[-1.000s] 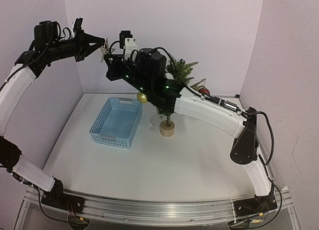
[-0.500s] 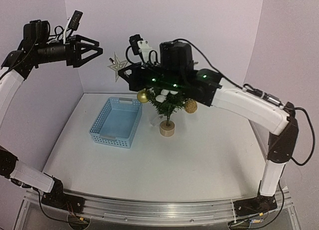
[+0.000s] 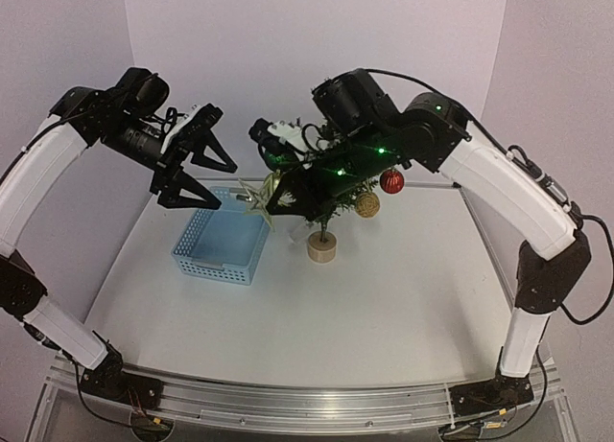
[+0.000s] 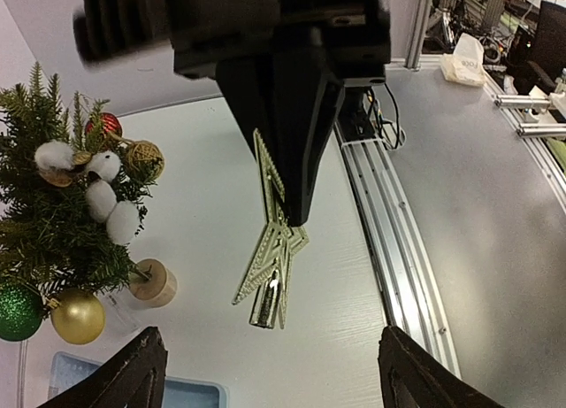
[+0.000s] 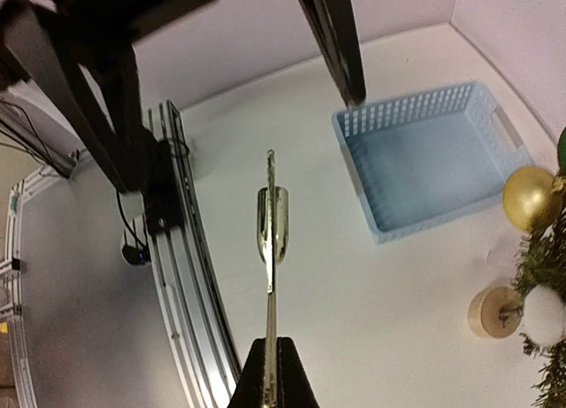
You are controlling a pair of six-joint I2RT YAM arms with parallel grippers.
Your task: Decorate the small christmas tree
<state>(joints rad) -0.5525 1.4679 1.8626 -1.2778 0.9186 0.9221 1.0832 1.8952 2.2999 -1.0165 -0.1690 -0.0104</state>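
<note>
Right hand point(image 5: 270, 353) pinches a flat pale-gold star point(image 4: 279, 245); left hand point(image 3: 224, 187) gapes wide, empty.

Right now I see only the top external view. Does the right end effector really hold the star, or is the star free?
Observer: It holds it. The left wrist view shows the right end effector shut on one arm of the star.
Operator: Does the left end effector touch the star?
Observer: No. The left end effector is open. Its fingers stand apart from the star, at both sides of that view.
Operator: Where is the mounting socket of the star?
Observer: The right wrist view shows a silver tube on the star's flat side, toward the end away from the grip.
</note>
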